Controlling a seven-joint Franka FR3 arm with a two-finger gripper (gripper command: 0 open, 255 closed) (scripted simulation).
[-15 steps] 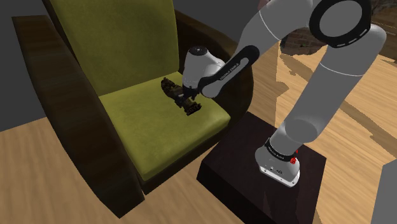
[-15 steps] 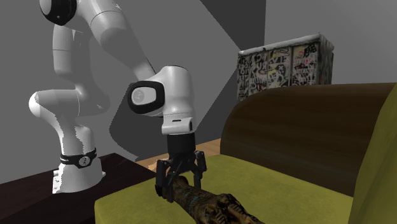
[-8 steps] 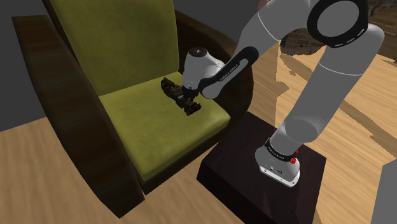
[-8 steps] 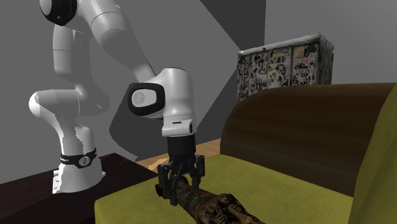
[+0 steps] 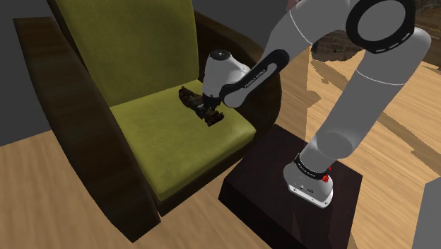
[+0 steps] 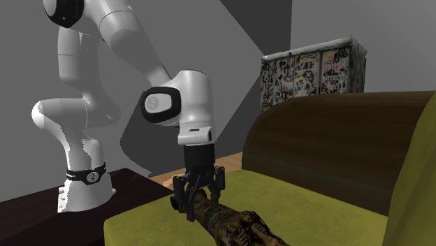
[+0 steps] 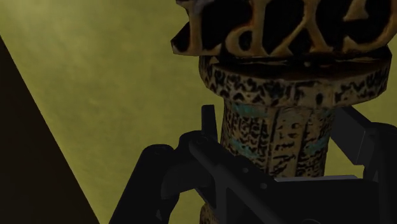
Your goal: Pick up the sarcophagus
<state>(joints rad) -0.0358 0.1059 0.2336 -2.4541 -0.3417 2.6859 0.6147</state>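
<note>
End effector (image 6: pixel 198 205) points straight down, clasping the sarcophagus (image 6: pixel 234 227)

arm (image 5: pixel 353 106): white links | joints (image 5: pixel 385 21): dark | end effector (image 6: pixel 198 199): black | base (image 5: pixel 307 180): red mark

There is one sarcophagus (image 5: pixel 188 95), one green armchair (image 5: pixel 162 138), one white arm (image 5: pixel 367 92) with two black fingers (image 7: pixel 222 168), one dark stand (image 5: pixel 261 194) and one patterned cabinet (image 6: pixel 312 70).
</note>
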